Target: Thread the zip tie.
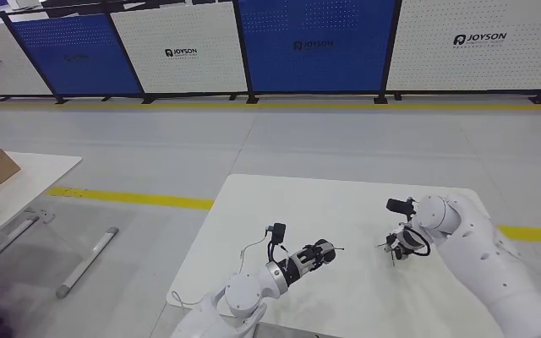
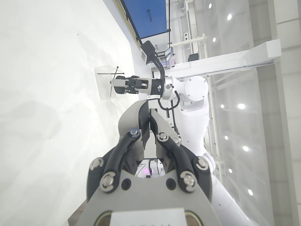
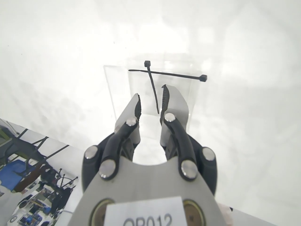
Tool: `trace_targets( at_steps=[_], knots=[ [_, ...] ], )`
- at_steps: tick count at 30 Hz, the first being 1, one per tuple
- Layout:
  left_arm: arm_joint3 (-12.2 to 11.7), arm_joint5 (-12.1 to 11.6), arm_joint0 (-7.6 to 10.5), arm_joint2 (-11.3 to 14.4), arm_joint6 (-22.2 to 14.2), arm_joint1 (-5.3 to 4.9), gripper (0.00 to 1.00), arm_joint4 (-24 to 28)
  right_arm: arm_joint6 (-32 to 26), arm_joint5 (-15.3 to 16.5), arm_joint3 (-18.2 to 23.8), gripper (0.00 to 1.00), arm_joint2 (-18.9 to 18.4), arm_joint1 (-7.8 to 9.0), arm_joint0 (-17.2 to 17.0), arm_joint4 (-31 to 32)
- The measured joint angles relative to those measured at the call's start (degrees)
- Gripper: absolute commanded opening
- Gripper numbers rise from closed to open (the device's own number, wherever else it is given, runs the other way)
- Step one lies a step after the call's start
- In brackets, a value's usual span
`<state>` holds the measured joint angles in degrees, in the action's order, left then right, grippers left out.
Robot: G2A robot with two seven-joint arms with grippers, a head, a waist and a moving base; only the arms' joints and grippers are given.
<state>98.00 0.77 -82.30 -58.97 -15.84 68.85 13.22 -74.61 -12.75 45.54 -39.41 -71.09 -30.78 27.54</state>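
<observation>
Two black zip ties lie crossed on a small clear plate [image 3: 117,88] on the white table [image 1: 338,203]. One zip tie [image 3: 174,74] runs across the plate with its head at one end. The other zip tie [image 3: 152,85] crosses it, and its tail reaches in between the fingers of my right gripper [image 3: 151,99], which stands open just over the plate. My left gripper [image 2: 149,118] is shut on another black zip tie, a short way from the plate. In the top view the left gripper [image 1: 328,248] points at the right gripper [image 1: 391,247].
The table's far edge [image 1: 338,176] borders a grey floor with a yellow line [image 1: 127,198]. A second white table [image 1: 34,173] stands at the far left. Blue and white panels [image 1: 313,42] close off the back. A thin cable [image 1: 249,249] hangs by the left arm.
</observation>
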Motion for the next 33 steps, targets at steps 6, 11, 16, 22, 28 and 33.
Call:
trace_targets(
  at_steps=[6,11,16,22,28,33],
  knots=[
    [0.0,0.0,0.0,0.0,0.0,0.0,0.0,0.0,0.0,0.1,-2.6,0.22,1.0,-1.1,0.9,0.1],
    [0.0,0.0,0.0,0.0,0.0,0.0,0.0,0.0,0.4,-0.3,-4.5,0.21,1.8,-2.08,1.6,0.4],
    [0.0,0.0,0.0,0.0,0.0,0.0,0.0,0.0,0.5,-0.2,-6.4,0.18,2.4,-3.01,2.4,0.6],
    [0.0,0.0,0.0,0.0,0.0,0.0,0.0,0.0,0.5,0.2,-9.2,0.0,3.0,-4.15,3.6,0.6],
    [0.0,0.0,0.0,0.0,0.0,0.0,0.0,0.0,1.0,1.2,-11.5,0.0,3.3,-5.08,4.5,0.5],
    [0.0,0.0,0.0,0.0,0.0,0.0,0.0,0.0,2.6,3.6,-11.1,0.0,2.0,-4.68,4.1,0.0]
  ],
)
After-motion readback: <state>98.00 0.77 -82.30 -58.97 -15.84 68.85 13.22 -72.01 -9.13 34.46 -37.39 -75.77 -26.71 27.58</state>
